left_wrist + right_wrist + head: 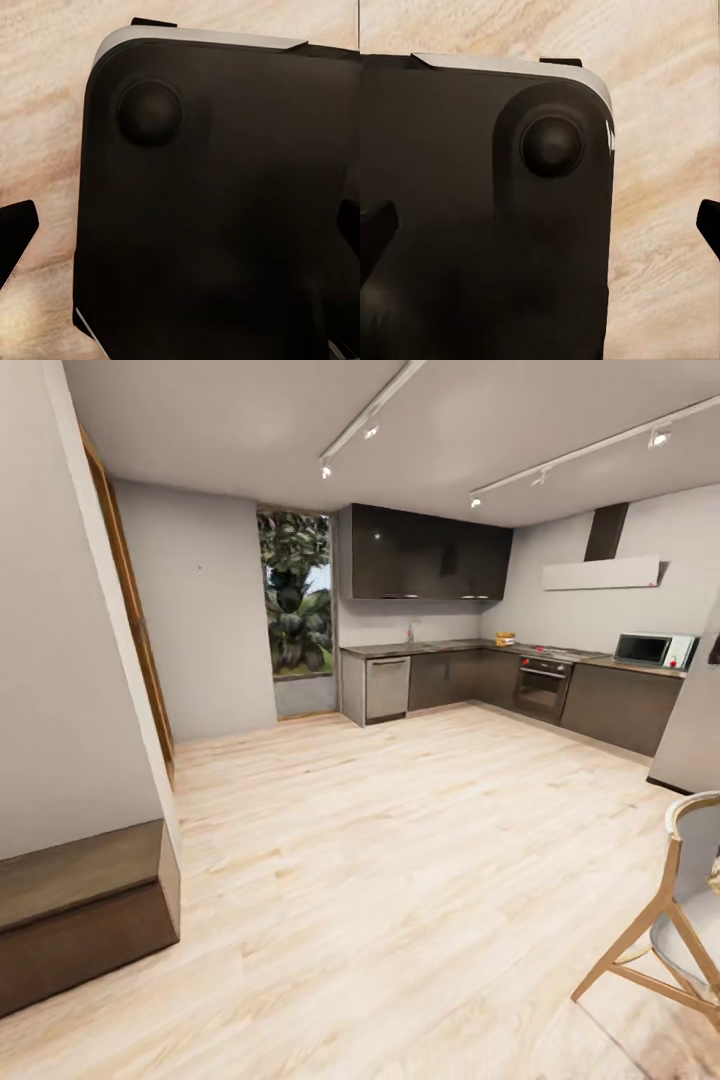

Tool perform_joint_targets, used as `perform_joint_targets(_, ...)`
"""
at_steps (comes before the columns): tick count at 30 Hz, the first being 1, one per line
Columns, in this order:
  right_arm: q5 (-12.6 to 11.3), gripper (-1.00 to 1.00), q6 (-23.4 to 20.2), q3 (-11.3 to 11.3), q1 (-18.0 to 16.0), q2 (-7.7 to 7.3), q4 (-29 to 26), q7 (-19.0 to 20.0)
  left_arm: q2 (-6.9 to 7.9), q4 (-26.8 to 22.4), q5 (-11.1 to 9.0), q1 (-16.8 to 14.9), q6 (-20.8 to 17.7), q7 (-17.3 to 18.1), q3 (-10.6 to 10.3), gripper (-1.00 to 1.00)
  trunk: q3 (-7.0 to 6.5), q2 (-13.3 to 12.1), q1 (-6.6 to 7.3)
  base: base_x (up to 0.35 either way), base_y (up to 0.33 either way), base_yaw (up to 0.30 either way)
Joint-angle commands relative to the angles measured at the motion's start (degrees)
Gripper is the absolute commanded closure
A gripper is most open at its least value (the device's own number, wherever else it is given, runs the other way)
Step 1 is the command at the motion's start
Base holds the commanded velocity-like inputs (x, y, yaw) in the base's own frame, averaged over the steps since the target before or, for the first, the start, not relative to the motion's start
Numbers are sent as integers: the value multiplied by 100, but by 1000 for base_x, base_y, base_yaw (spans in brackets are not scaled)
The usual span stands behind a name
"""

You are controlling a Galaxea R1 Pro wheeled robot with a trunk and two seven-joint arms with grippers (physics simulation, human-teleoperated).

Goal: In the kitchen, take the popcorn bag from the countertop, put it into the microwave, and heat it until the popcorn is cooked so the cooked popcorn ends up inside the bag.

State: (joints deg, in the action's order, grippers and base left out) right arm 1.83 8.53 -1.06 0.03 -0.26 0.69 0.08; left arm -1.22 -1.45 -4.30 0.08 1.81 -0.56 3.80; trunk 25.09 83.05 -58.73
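Far across the room, the grey countertop (pixel 440 647) runs in an L over dark cabinets. The pale mint microwave (pixel 655 650) sits at its right end with its dark door closed. A small mustard-yellow thing (pixel 505 639) stands on the counter near the corner; it may be the popcorn bag, but it is too small to tell. The popcorn is not visible. My left gripper (pixel 180 229) is open, its dark fingertips (pixel 16 232) wide apart over my black base. My right gripper (pixel 540 225) is open as well, holding nothing.
Light wood floor (pixel 400 860) stretches between me and the kitchen. A wooden-legged chair (pixel 675 920) stands close at the right, and a brown bench (pixel 80 905) against the left wall. A steel oven (pixel 543 685) and a dishwasher (pixel 387 688) sit under the counter.
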Motion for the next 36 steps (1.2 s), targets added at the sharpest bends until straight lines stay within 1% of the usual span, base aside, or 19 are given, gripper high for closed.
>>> perform_joint_targets(1, 19, -100, 26, -11, -3, -1, 7, 1, -2, -3, -36, 1, 13, -6, 33, -100, 4, 2, 0, 0, 0, -261)
perform_joint_targets(21, 21, -100, 26, -8, -3, -1, 5, 3, -2, -4, -36, 1, 13, -6, 33, -100, 4, 2, 0, 0, 0, -261)
perform_joint_targets(23, 59, -100, 22, 0, -3, -1, 4, 22, -2, -4, -36, 1, 13, -6, 33, -100, 4, 2, 0, 0, 0, -215)
perform_joint_targets(28, 79, -100, 26, 20, -3, -1, 3, 44, 9, -1, -42, 1, 5, -6, 33, -100, 4, 2, 0, 62, 0, -39)
perform_joint_targets(36, 96, -100, 19, 43, -3, -1, 9, 1, 2, 0, -45, 1, 4, -6, 33, -100, 4, 2, 0, 306, 0, -1)
